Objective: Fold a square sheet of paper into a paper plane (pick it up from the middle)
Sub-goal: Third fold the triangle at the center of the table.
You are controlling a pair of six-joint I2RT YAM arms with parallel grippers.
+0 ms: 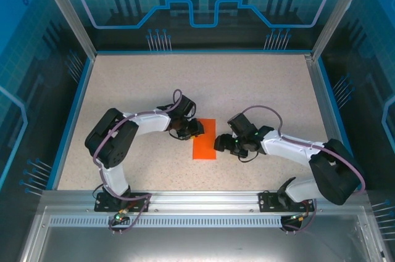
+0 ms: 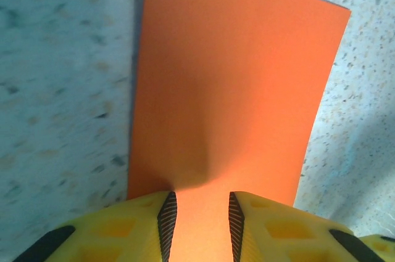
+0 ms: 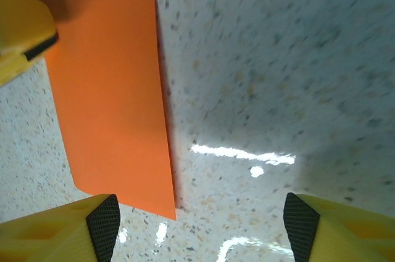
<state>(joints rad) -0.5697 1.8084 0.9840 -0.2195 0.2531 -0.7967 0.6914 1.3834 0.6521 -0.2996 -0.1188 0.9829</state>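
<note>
Thin orange paper (image 1: 205, 139), smooth and matt, with a soft bend by the left jaws. Speckled counter (image 1: 247, 89), stone-like, hard and smooth, a bit shiny, with white glints of light on it. Smooth yellow plastic jaws with black ribbed pads (image 2: 168, 225), rubbery-looking. Arms (image 1: 151, 121) of glossy white and black plastic. Grey metal rail (image 1: 197, 203) along the near edge, dull and brushed. Shiny see-through blue walls (image 1: 203, 3) all round, smooth like glass.
</note>
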